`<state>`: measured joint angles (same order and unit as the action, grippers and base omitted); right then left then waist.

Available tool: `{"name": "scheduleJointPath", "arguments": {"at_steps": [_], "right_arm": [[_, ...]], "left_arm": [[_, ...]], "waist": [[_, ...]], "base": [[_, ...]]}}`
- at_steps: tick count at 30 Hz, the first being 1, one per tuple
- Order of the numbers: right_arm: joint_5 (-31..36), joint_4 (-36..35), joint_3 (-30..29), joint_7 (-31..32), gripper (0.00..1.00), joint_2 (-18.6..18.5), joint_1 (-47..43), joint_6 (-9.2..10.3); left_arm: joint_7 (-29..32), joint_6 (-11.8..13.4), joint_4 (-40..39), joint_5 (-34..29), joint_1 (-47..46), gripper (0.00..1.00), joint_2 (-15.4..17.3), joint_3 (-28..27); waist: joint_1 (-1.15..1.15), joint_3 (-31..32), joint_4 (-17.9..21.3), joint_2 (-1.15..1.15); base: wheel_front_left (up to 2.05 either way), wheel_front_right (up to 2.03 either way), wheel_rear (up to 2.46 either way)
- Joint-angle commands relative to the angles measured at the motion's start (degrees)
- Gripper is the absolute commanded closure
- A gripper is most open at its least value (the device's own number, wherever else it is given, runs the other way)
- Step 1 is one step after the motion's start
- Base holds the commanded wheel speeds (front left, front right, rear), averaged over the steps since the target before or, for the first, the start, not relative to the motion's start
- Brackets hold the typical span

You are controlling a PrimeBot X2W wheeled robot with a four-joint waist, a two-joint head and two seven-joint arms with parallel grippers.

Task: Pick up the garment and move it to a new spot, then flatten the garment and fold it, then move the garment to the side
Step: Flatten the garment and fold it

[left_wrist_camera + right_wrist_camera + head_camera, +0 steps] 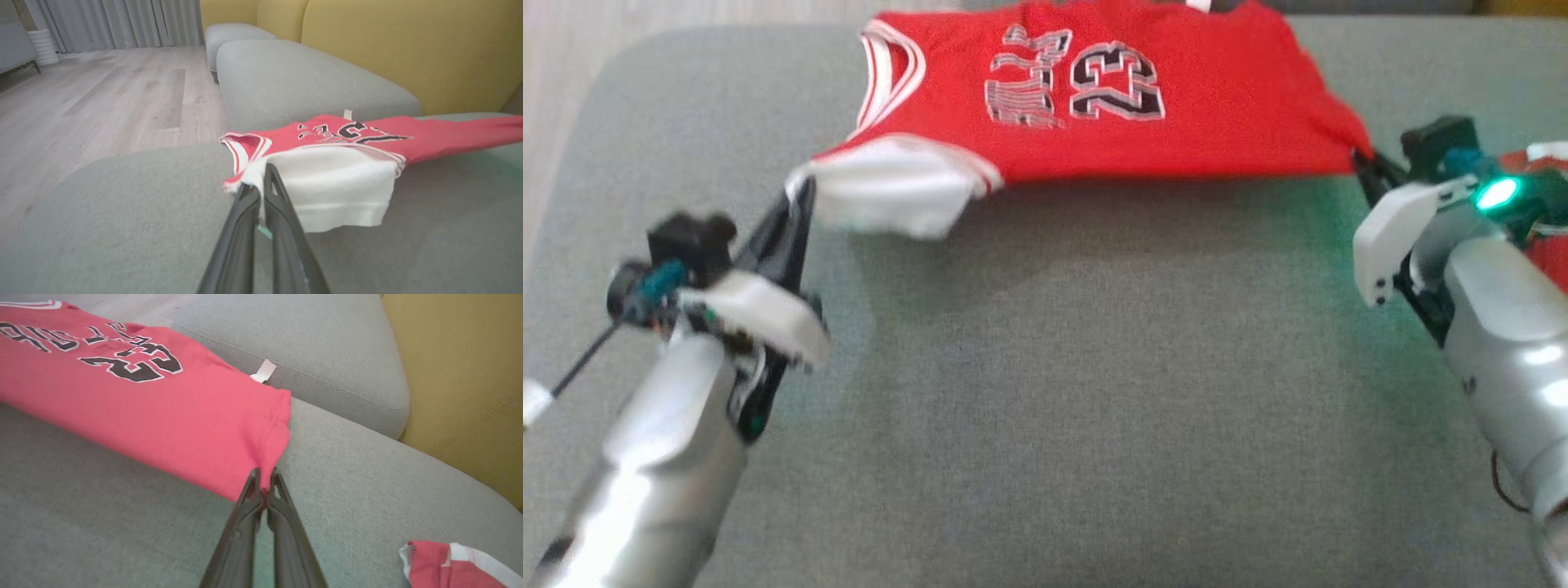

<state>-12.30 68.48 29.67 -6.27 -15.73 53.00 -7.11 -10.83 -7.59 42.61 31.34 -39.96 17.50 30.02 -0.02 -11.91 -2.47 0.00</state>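
The garment (pixel 1094 106) is a red jersey with white trim and the number 23, stretched sideways above a grey cushion (pixel 1045 392). My left gripper (pixel 796 192) is shut on its white-sleeved corner, seen in the left wrist view as white cloth (pixel 339 192) pinched by my left gripper (pixel 257 183). At the other end my right gripper (pixel 1360 159) is shut on the red hem corner; the right wrist view has the garment (pixel 163 412) pinched by my right gripper (pixel 264 477). The near edge hangs lifted and casts a shadow.
A second red and white cloth (pixel 449 565) lies on the cushion by my right arm. A yellow sofa back (pixel 388 53) rises behind the seat cushions. Wooden floor (pixel 102 98) lies beyond the cushion's left edge. Bare grey cushion lies in front of the jersey.
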Motion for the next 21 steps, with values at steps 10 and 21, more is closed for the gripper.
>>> {"name": "scheduleJointPath", "arguments": {"at_steps": [10, 21], "right_arm": [[-18.8, -15.9, 19.5, 11.9, 1.00, -9.2, -8.1, -0.37], [-36.1, -32.7, 32.3, 22.5, 1.00, -20.4, -15.3, -0.37]], "left_arm": [[15.2, 0.1, -13.9, 6.5, 12.1, 1.00, 11.8, 4.2], [28.0, 3.6, -35.0, 12.7, 27.3, 1.00, 22.9, 4.2]], "waist": [[0.02, 8.1, 0.7, 0.00], [0.02, 12.6, 2.3, 0.00]], "base": [[0.00, 0.00, 0.00], [0.00, 0.00, 0.00]]}}
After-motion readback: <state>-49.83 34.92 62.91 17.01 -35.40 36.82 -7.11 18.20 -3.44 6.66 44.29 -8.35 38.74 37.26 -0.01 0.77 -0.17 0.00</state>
